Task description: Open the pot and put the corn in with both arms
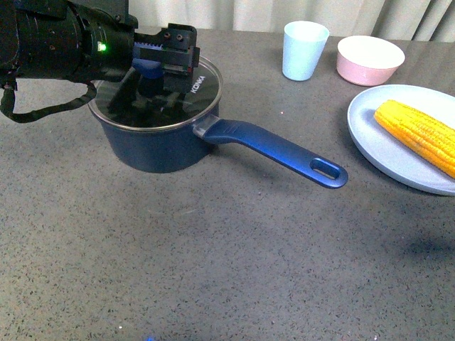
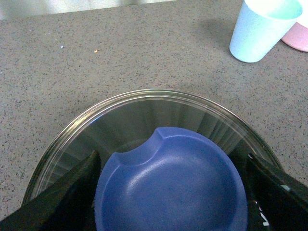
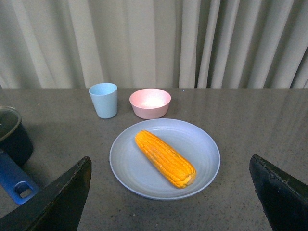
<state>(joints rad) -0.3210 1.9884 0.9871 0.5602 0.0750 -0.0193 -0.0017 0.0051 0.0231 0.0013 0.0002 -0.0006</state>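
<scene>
Left gripper (image 2: pixel 172 161) is straddling the lid knob (image 2: pixel 168 192), clamp unclear; released right gripper (image 3: pixel 169 162) is facing the corn (image 3: pixel 159 150), lying diagonally ahead.

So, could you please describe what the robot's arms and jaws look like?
The left arm is a thick black cylinder with a small green light, a black cable looped underneath, and a toothed rail on its blocky black head. Its jaws are black, one with a white marking. On the right, only two plain matte black, wedge-shaped jaws show.
</scene>
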